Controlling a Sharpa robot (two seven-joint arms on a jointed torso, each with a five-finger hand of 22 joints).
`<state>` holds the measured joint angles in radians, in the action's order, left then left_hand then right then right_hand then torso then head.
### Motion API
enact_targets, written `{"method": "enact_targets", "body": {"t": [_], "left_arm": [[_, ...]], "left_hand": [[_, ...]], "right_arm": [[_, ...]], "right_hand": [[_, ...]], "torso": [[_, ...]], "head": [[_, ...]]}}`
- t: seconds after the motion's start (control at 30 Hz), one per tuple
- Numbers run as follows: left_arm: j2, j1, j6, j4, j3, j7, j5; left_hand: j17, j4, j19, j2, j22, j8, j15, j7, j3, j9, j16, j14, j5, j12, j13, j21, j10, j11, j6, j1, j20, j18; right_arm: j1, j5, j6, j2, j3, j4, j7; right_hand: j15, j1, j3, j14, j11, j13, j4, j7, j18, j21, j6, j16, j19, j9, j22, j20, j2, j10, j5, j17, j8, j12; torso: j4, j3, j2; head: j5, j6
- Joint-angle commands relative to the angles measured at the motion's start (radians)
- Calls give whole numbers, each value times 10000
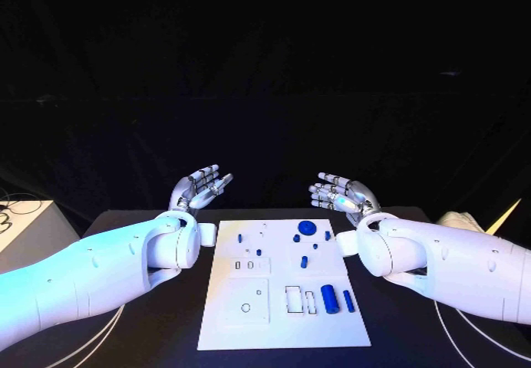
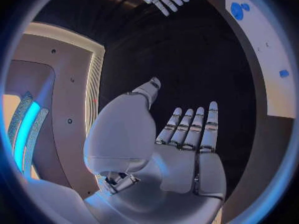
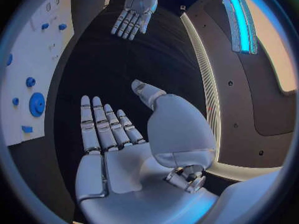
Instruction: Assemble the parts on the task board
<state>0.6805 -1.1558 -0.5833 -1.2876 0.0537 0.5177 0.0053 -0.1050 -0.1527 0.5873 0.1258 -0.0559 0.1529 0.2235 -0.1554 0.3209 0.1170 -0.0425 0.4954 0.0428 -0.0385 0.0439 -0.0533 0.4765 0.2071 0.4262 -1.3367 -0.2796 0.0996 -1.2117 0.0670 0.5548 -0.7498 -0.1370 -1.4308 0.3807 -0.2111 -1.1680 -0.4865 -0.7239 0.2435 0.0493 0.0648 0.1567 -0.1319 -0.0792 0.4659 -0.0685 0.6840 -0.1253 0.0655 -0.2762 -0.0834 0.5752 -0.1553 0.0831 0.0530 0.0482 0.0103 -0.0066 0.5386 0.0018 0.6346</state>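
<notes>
task board point(image 1: 282, 330) between left hand point(image 1: 199, 188), right hand point(image 1: 343, 193)

The board point(image 1: 282, 326) lies flat in the middle of the table point(image 1: 166, 337), between the two arms. Toward its far end sits a gear point(image 1: 307, 227), with several small pieces near it. A small peg point(image 1: 303, 261) lies around the middle of the board. Near the front right corner a cylinder point(image 1: 328, 295) lies beside a thinner bar point(image 1: 347, 300), the bar to its right. The left hand point(image 1: 200, 188) is raised beyond the board's far left corner, the right hand point(image 1: 342, 195) beyond its far right corner, well apart.
</notes>
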Motion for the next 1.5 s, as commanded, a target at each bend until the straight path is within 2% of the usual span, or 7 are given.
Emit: {"method": "enact_targets", "body": {"t": [0.03,0.33,0.37,0.6,0.97,1.17,1.5], "left_arm": [[-105,-96,1256,225,28,351,25],[-123,-115,1306,274,37,358,26],[781,-156,1828,-799,-116,163,39],[1427,-200,2192,-1669,-216,-75,-203],[2214,-234,2493,-2925,-402,-420,-557],[2513,-250,2659,-3450,-426,-607,-784],[2940,-258,2944,-4297,-456,-773,-1089]], "left_hand": [[-37,-67,296,58,-34,129,70,-924,164,56,-69,216,73,-69,24,-61,237,64,263,-572,-98,180],[-191,-138,1108,20,-144,228,-6,-1079,169,122,-269,1221,76,-123,62,-227,711,249,640,-704,-89,266],[-408,-131,1553,5,-220,329,-81,-1135,195,184,-544,2399,74,-191,100,-383,1209,316,939,-749,-81,365],[-927,79,2955,-6,-643,1010,-551,-983,469,577,-1612,4295,77,-719,230,-1375,3996,34,3065,-797,45,829],[-3314,779,4251,380,-2633,1051,-1249,-615,1100,526,-5705,5087,108,-849,245,-4551,5315,-472,4074,-607,952,727],[-4451,996,3522,471,-4461,956,-1418,-536,1669,461,-7929,4679,81,-756,277,-7010,5644,-518,4302,-374,1082,738],[-4759,1160,3072,644,-5830,914,-1495,-500,2156,480,-9093,5014,74,-673,300,-8967,5844,-622,4398,-149,1082,838]], "right_arm": [[-245,904,-2029,62,-167,240,-954],[-571,1193,-2770,126,-435,522,-1339],[-862,4572,-1855,-321,-382,569,-795],[-1231,7351,-1588,-428,-342,540,-1244],[-1616,10856,-1894,-559,-308,436,-2615],[-1708,12231,-2140,-544,-301,482,-3291],[-1698,14257,-2343,-252,-305,556,-4598]], "right_hand": [[127,-761,-194,-1590,-21,98,123,1326,-346,-332,1101,-297,1558,-162,83,-92,8,1558,-103,148,213,143],[550,-1158,-455,-2947,-458,159,312,952,-533,-353,3866,-726,2122,-559,65,72,-150,3992,-27,271,855,392],[640,-1187,-556,-3189,-529,157,320,890,-536,-435,4031,-806,2334,-556,85,160,-207,4239,6,308,906,375],[1164,-1394,-760,-4525,-903,192,419,590,-514,-1170,4737,-1324,3587,-624,369,746,-408,5387,-72,672,1180,348],[2021,-1469,-96,-7328,-1418,211,406,200,-460,-3733,5390,-3043,5477,-720,1874,1831,-596,6398,19,2175,1244,148],[2164,-1286,-574,-7682,-1562,258,175,57,-483,-5412,5592,-5474,5698,-840,3136,1978,-901,6651,79,4118,1085,139],[2129,-1080,-1037,-7775,-1594,409,-166,-1,304,-10393,5447,-10368,7098,-1447,9042,1903,-1336,6544,108,8454,1095,131]], "torso": [[3,-1,-3],[3,-1,-3],[71,-69,464],[69,-66,780],[159,-133,1257],[217,-148,1473],[346,-158,1796]], "head": [[0,1],[0,1],[-43,121],[-63,2],[-250,-98],[-350,-172],[-527,-274]]}}
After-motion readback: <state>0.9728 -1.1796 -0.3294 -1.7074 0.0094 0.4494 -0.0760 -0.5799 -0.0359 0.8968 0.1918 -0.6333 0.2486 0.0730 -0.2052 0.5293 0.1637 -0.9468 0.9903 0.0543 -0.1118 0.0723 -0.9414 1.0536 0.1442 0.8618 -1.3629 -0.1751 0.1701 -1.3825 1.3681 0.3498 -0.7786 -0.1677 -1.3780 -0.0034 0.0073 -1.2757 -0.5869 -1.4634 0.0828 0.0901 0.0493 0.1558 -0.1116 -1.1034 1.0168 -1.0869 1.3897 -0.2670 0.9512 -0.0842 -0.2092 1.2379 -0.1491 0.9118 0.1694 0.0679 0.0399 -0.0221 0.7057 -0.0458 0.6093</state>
